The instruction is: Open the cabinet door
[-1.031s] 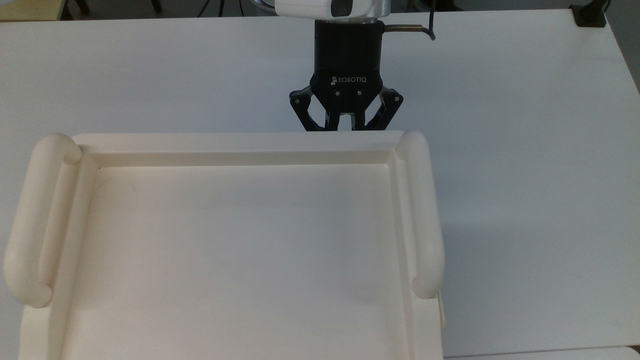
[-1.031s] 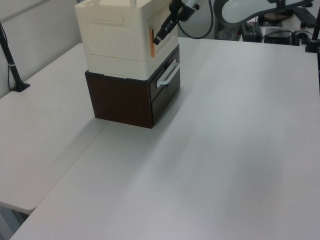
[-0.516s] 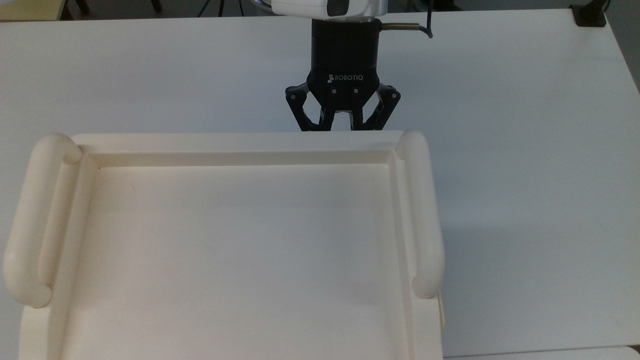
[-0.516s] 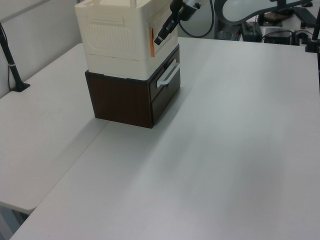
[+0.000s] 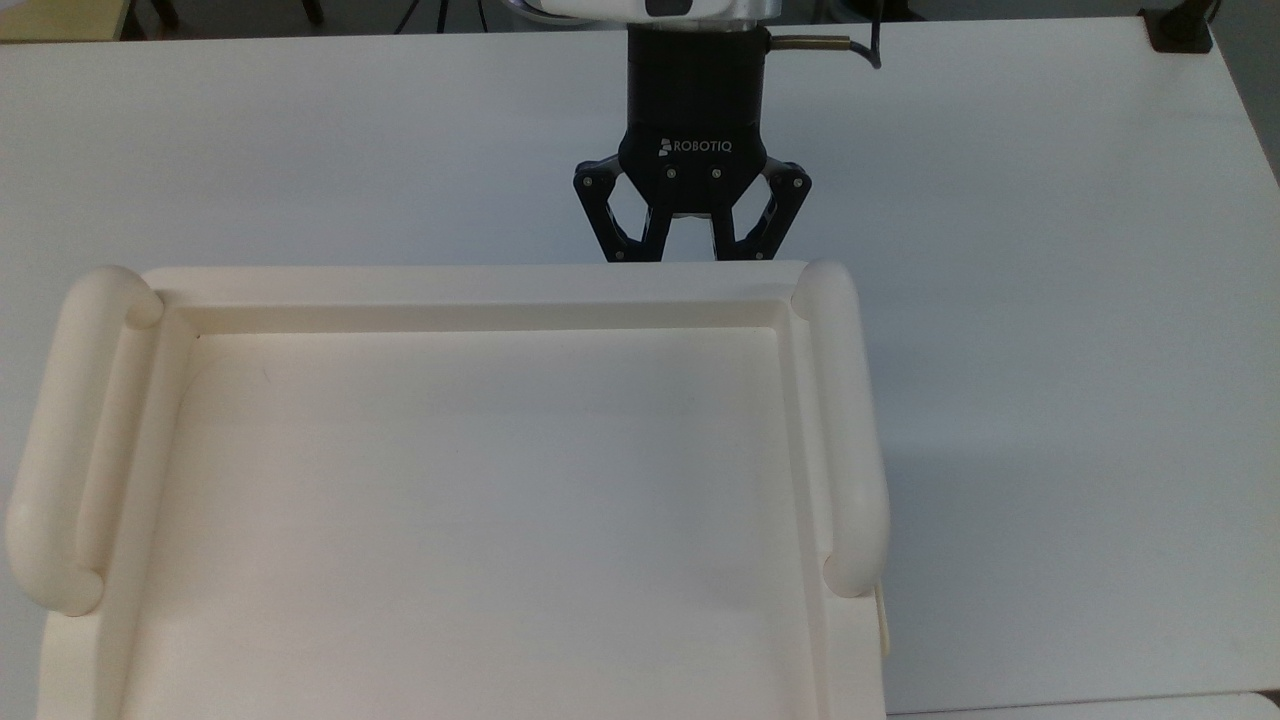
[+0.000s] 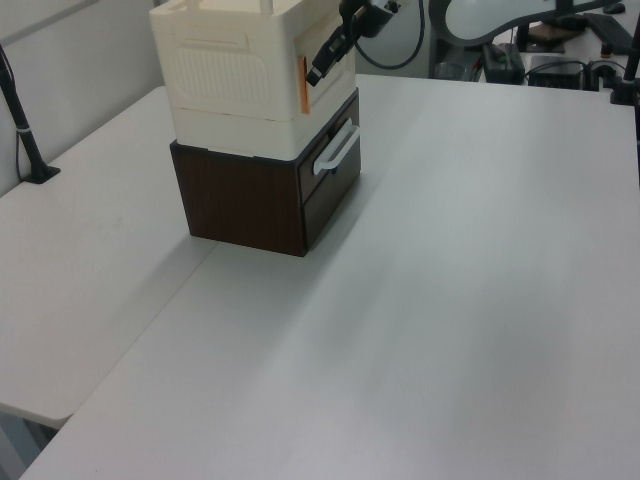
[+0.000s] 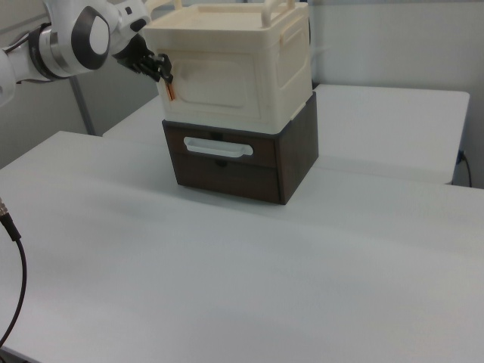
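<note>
My gripper (image 5: 692, 255) hangs at the front face of the cabinet (image 7: 234, 68), near that face's corner on the right view's left, level with a small orange tab (image 7: 171, 91) there; my fingertips drop out of sight behind the cabinet's top rim in the top view, so I cannot tell whether my fingers are spread or pressed together; the cabinet is one cream-white box, sitting squarely on one dark brown drawer unit (image 7: 249, 159), which stands on the white table (image 6: 450, 300); the cabinet door (image 7: 219, 87) is the upright panel on the front face, flush and closed, its long axis running level across the face, facing the same way as the drawer unit's front; I count two thick tube handles on top, one (image 5: 70, 440) along the top view's left side and one (image 5: 850, 430) along the top view's right, both running front to back; the drawer unit carries one white pull handle (image 7: 218, 148) lying horizontal below the door.
</note>
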Controlling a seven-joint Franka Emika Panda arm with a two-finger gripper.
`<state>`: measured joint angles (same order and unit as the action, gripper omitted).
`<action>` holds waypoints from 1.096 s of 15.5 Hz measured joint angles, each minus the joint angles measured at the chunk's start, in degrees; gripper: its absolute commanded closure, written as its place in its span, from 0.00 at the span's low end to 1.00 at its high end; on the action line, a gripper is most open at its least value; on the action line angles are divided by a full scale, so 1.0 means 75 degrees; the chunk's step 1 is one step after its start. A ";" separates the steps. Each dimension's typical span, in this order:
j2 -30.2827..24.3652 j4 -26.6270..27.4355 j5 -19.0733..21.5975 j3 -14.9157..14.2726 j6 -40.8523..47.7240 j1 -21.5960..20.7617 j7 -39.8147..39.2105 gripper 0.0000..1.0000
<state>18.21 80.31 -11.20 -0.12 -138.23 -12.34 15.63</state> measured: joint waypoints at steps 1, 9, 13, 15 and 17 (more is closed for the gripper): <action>0.0016 -0.0040 0.0000 0.0005 -0.0084 -0.0002 0.0026 0.61; 0.0143 -0.0094 -0.0186 0.0013 -0.0331 -0.0016 0.0050 0.75; 0.0194 -0.0098 -0.0224 0.0014 -0.0429 -0.0018 0.0052 0.82; 0.0199 -0.0100 -0.0225 0.0015 -0.0434 -0.0019 0.0052 0.85; 0.0200 -0.0100 -0.0225 0.0018 -0.0434 -0.0021 0.0052 0.92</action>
<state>19.71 79.56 -12.89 0.02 -141.49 -12.50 16.02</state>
